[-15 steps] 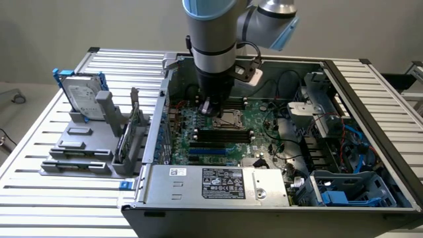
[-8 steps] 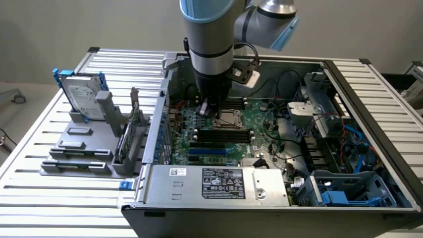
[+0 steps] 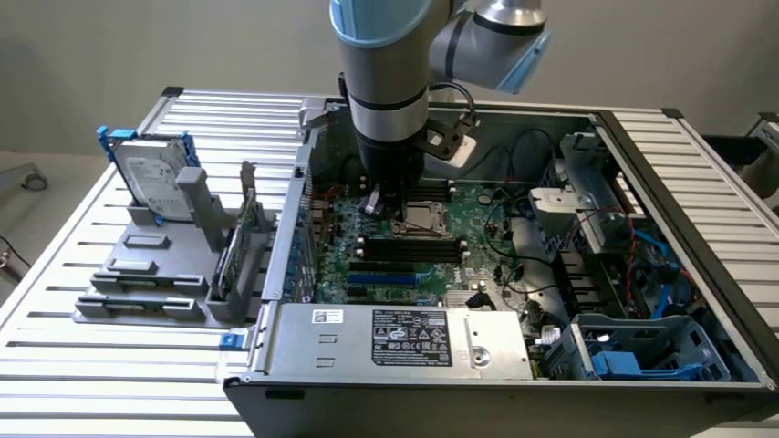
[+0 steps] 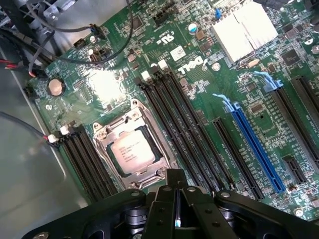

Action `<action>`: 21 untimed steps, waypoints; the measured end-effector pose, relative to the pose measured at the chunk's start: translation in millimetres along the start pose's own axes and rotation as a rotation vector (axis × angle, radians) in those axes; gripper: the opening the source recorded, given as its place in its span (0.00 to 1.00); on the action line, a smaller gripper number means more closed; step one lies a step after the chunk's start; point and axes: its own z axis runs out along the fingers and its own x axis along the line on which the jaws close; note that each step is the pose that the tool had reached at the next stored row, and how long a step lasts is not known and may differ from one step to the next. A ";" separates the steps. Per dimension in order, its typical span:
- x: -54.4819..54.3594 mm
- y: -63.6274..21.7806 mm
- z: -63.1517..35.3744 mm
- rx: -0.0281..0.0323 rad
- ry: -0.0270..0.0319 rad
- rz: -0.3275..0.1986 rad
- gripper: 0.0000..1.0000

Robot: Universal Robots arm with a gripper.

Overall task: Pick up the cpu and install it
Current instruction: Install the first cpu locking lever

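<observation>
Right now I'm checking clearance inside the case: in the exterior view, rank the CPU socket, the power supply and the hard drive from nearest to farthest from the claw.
1. CPU socket, on the motherboard just beside the claw.
2. Power supply, along the case's front edge.
3. Hard drive, upright on the grey rack outside the case, at the exterior view's left.

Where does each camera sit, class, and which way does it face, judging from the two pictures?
Exterior view: off the arm, raised, looking down into the open computer case on a slatted metal table; the grey and blue robot arm reaches in.
Wrist view: on the wrist, looking down at the green motherboard; the black gripper, shut and empty, sits just above the board.
Shared: the small silvery square cpu lying in the metal-framed socket, also seen at, and the black memory slots.
</observation>
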 end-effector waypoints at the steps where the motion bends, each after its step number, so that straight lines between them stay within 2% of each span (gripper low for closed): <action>1: 0.0 0.0 0.1 -0.0020 -0.0008 0.014 0.11; 3: 0.0 0.1 0.2 -0.0057 -0.0032 0.046 0.11; 4: 0.0 0.1 0.2 -0.0049 -0.0054 0.057 0.11; 7: 0.0 0.0 0.2 0.0056 -0.0161 0.082 0.11; 9: -0.1 0.0 0.1 0.0098 -0.0209 0.096 0.11; 14: -0.4 0.0 1.6 0.0105 -0.0241 0.116 0.11; 21: -1.4 -0.6 8.5 0.0155 -0.0281 0.119 0.11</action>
